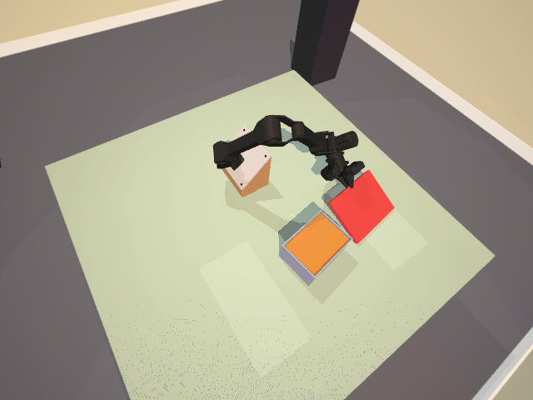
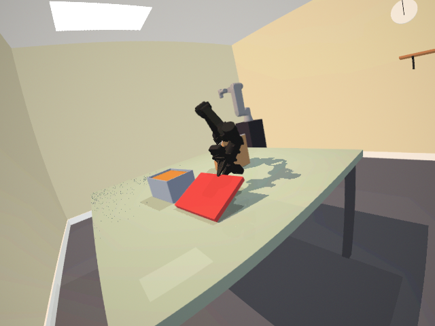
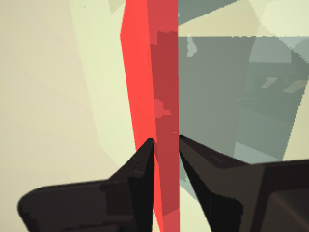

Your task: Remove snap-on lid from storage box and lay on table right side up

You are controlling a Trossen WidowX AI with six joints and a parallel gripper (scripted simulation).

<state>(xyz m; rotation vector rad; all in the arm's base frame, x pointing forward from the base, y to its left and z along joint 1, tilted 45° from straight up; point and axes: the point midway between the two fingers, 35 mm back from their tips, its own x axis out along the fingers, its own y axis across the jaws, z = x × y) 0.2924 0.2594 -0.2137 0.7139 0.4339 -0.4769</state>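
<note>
The red lid (image 1: 361, 208) (image 2: 211, 196) (image 3: 164, 72) is off the box and tilted, its edge near the arm raised and its far edge down at or close to the table. Its smooth outer face shows in the top and exterior views; its underside is hidden there. My gripper (image 1: 351, 186) (image 2: 219, 174) (image 3: 164, 141) is shut on the lid's raised edge, one finger on each side of it. The storage box (image 1: 295, 265) (image 2: 162, 190), grey-blue with an orange inside, stands upright and open right beside the lid. Whether the lid touches the box I cannot tell.
The pale green table (image 1: 141, 223) (image 2: 126, 245) bears everything. The arm's base block (image 1: 256, 175) (image 2: 245, 151), orange-brown with a pale top, stands behind the box and lid. A dark pillar (image 1: 322, 38) (image 2: 257, 133), with a grey arm on it in the exterior view, stands past the table's edge.
</note>
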